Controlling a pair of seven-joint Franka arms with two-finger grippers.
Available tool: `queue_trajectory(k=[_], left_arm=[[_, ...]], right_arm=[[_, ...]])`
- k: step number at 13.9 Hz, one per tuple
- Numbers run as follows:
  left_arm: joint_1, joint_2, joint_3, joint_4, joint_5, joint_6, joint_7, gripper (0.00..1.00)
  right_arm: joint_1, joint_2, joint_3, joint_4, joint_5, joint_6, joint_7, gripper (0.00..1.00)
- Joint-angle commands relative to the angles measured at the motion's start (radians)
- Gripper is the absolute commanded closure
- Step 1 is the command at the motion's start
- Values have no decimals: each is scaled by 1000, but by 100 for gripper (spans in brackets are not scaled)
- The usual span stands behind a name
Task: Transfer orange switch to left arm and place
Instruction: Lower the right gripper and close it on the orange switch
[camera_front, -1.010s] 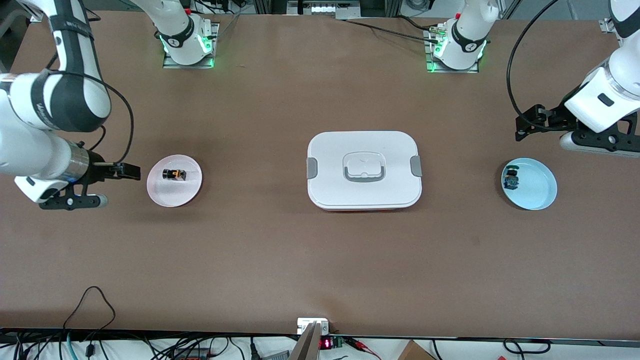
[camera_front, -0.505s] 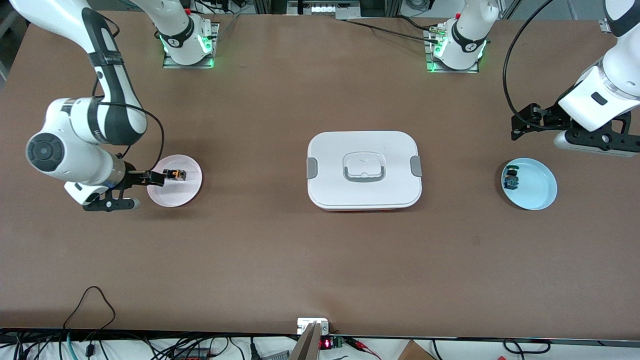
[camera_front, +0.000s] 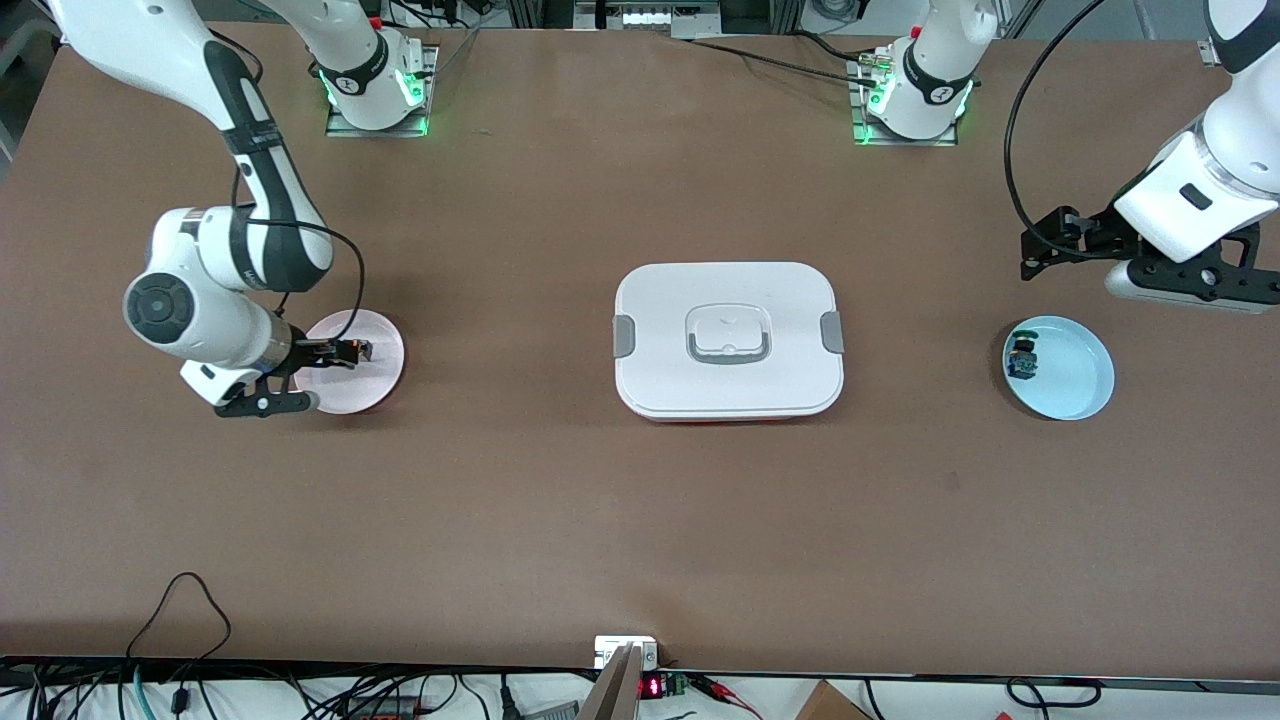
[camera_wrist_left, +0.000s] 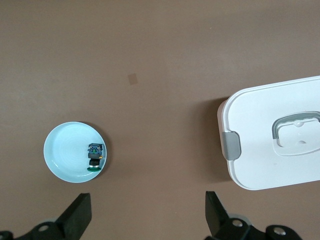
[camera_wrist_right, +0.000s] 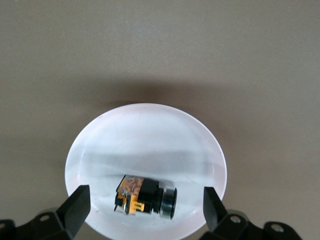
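Desk (camera_front: 560, 520) surface is brown, with the box (camera_front: 728, 340) sitting closed in the middle, grey clips on both short sides and a recessed handle on its lid. Toward the right arm's end lies a pink plate (camera_front: 375, 375), and the orange switch (camera_wrist_right: 145, 196) rests on its side in that plate, black body with orange markings, close to the middle. The right end effector (camera_front: 335, 352) is low over this plate, its fingers (camera_wrist_right: 75, 207) spread wide apart on either side of the orange switch and not touching it. The right arm (camera_front: 215, 300) bends down from its base to reach there.

Toward the left arm's end lies a light blue plate (camera_front: 1075, 385) with a small black switch with green-blue parts (camera_front: 1022, 358) resting in it near the rim on the box's side. The left end effector (camera_front: 1045, 245) hangs in the air over bare desk near that plate, toward the robots' bases, and the left arm waits there. In the left wrist view its fingers (camera_wrist_left: 77, 215) stand well apart, with the blue plate and a corner of the box both in sight
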Motion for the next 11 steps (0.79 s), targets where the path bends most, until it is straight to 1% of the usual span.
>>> queue_trajectory(k=[1,2,4,11], left_arm=[[-4,-1,-8,20,0,-22,-15,0],[-4,-1,-10,20,0,-22,-15,0],[-4,-1,-10,20,0,-23,-16,0],[-4,-1,-11,20,0,-25,-15,0]], right_arm=[[12,-12,-2,-41,-27,42,-5,0],[18,-10,-2,-41,-30,42,-7,0],[18,-4,-2,-43,-68,42,-5,0],[41,16,-2,-50,-72,43,100,0]])
